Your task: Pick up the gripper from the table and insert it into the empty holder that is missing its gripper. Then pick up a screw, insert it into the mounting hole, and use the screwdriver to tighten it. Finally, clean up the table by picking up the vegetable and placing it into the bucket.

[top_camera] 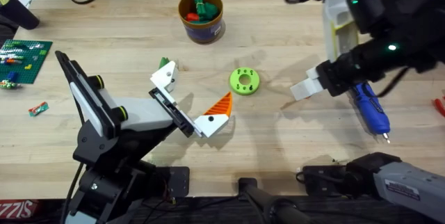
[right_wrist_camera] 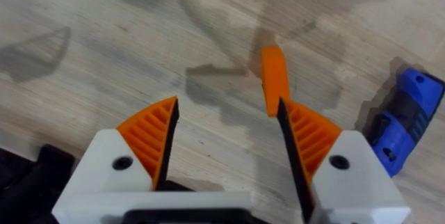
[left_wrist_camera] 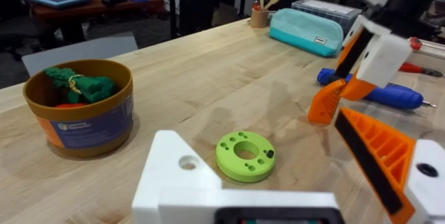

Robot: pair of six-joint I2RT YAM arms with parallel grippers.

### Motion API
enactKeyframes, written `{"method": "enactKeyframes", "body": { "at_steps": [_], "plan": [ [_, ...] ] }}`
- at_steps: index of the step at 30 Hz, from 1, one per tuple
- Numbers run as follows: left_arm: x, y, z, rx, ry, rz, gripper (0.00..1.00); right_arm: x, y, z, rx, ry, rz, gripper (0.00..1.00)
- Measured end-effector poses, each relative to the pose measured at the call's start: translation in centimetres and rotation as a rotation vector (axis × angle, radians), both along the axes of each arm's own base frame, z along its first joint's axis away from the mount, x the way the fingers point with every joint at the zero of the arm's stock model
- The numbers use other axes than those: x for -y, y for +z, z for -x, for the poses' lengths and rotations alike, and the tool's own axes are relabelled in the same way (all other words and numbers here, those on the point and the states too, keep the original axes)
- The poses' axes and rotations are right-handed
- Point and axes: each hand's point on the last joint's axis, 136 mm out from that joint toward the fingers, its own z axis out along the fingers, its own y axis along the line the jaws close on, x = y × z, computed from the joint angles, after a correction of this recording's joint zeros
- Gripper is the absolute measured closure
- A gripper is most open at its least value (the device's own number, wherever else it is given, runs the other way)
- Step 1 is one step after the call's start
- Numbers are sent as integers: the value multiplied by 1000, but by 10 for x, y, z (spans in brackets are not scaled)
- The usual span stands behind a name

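- Since the loose orange gripper (right_wrist_camera: 273,78) rests on the table (top_camera: 278,36) just at the tip of one finger of the right end effector (right_wrist_camera: 228,106), and not in the middle of the gap, I judge that the step in hand is the pickup.
- The right end effector is released, with its ribbed pads spread wide; it should shift sideways until the wedge sits between both pads, then descend and close gently.
- A grasp on the flat sides seems best, so that the wedge does not twist.
- The blue screwdriver (top_camera: 372,113) lies near, so the move should stay away from it.
- The left end effector (top_camera: 197,88) is also spread apart; its empty white holder (top_camera: 165,76) waits well apart, beyond the lime-green disc (top_camera: 244,81).
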Motion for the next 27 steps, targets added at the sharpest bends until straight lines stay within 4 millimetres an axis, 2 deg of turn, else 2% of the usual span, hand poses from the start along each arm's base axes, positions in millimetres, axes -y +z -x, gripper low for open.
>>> {"method": "enactKeyframes", "body": {
  "at_steps": [4,6,8,11,13,16,27],
  "plan": [
    [0,-2,0,-11,2,-4,11,-1,-6,0,-30,7,10,139],
    [-1,-2,0,-12,5,-4,11,-5,-2,-9,-9,10,-6,139],
    [-1,-2,0,-12,5,-4,11,-11,11,-25,48,12,-28,139],
    [-1,-2,0,-12,5,-4,11,-19,45,-52,173,14,-65,139],
    [-1,-3,0,-12,5,-5,11,-21,62,-60,230,17,-80,139],
    [-1,-3,0,-12,5,-5,11,-18,68,-55,233,21,-72,139],
    [-1,-3,-1,-13,5,-5,11,17,47,-32,106,-76,45,139]
  ]
}}
